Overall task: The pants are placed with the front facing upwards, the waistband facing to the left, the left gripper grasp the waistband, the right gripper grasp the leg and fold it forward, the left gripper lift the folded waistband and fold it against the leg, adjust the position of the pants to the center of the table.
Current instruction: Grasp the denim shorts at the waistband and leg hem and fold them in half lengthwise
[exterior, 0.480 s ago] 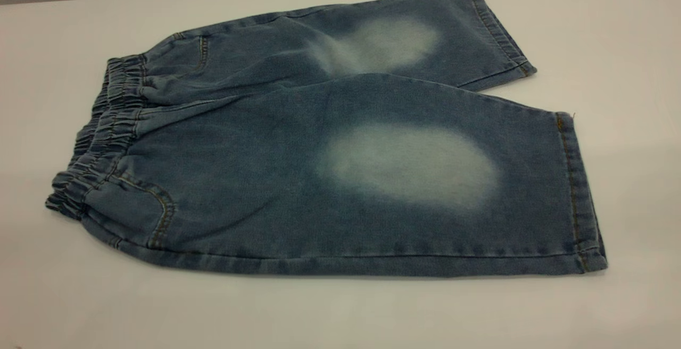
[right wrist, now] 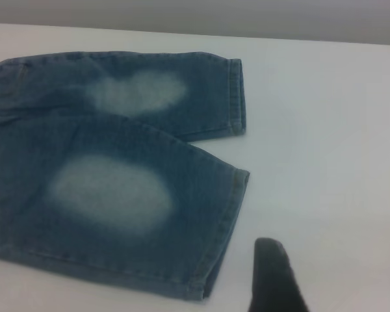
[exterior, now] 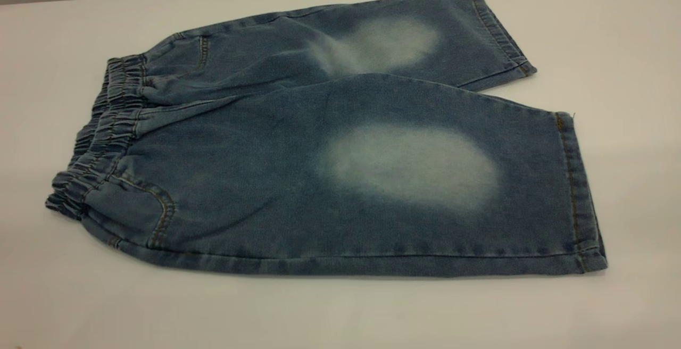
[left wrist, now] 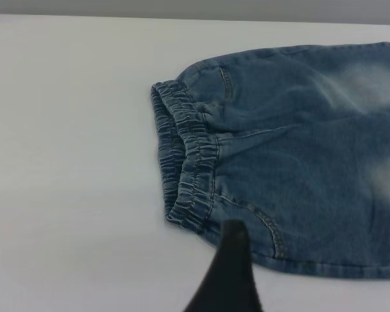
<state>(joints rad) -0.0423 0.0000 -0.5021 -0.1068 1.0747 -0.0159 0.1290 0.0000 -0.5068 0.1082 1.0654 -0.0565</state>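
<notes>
Nothing has changed from half a second ago: the pants [exterior: 330, 147] lie just as they did, flat and unfolded on the white worktop [exterior: 612, 30]. They are front side up, with two pale faded ovals showing. The waistband [exterior: 101, 141] points to the exterior view's left, and both legs run to the right, the near leg [exterior: 425, 179] partly overlapping the far one. Neither arm appears in the exterior view.

Each wrist view shows only one dark fingertip. The left tool [left wrist: 229, 273] hovers just beside the near corner of the waistband, above the hip pocket's edge. The right tool [right wrist: 270, 276] hangs over bare worktop, just off the near leg's hem. Whether either tool is open or shut cannot be told, since only one finger of each shows. Neither appears to hold any cloth.

Judging by this stillness, the task sits at its start: both tools look poised to come down for their first grasps, and no fold has been made.
</notes>
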